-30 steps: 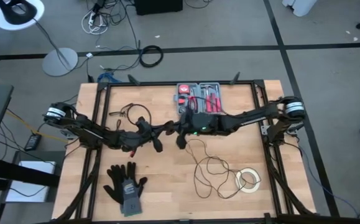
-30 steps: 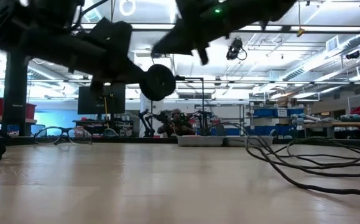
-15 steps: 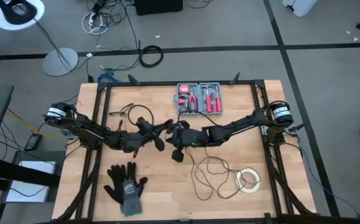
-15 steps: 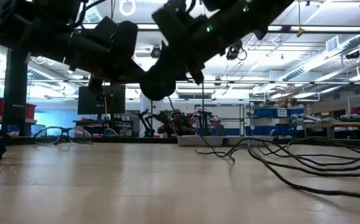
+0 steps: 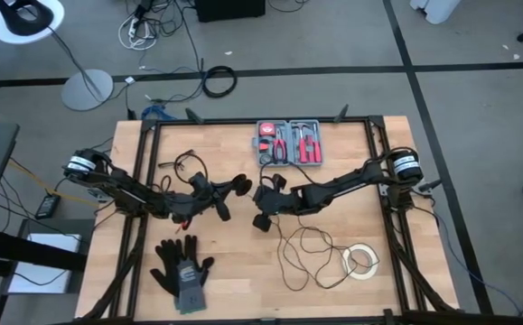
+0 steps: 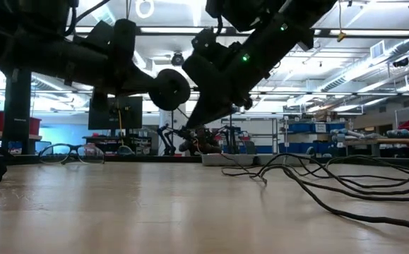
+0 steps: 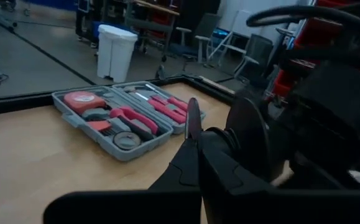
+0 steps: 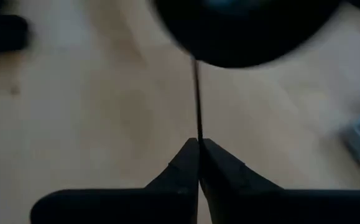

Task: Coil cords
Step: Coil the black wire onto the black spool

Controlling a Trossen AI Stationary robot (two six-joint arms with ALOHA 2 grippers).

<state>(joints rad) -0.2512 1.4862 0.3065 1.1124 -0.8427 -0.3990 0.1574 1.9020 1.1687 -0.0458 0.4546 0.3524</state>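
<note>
The cord is a thin black wire whose loose loops (image 5: pixel 306 253) lie on the wood table right of centre, and they also show in the low view (image 6: pixel 331 180). Its round black disc (image 6: pixel 170 88) hangs above mid-table at the tip of my left gripper (image 5: pixel 230 191), which is shut and points level toward the table's right. My right gripper (image 5: pixel 256 197) slants down from the right, just beside and below the disc, and is shut on the wire. My left gripper has the cord's disc end lifted clear of the table. The disc (image 7: pixel 249 140) stands on edge against the outer side of its shut fingers (image 7: pixel 195 155). What lies between the fingers is hidden by the fingers themselves. My right gripper pinches the thin wire (image 8: pixel 197 106) between its two fingertips, a short way from the disc. The fingers slant down from the table's right. The wire runs straight from the tips to the disc, clear of the table.
An open grey tool case (image 5: pixel 290 143) sits at the far middle and a white tape roll (image 5: pixel 360 262) at the near right. Black gloves (image 5: pixel 182 266) lie at the near left. Glasses (image 5: pixel 184 162) lie at the far left.
My right gripper has come down and tipped its fingers downward, ending close under the disc. A stretch of the wire that rose from the table now lies slack on it. My left gripper has kept the disc aloft nearly in place.
</note>
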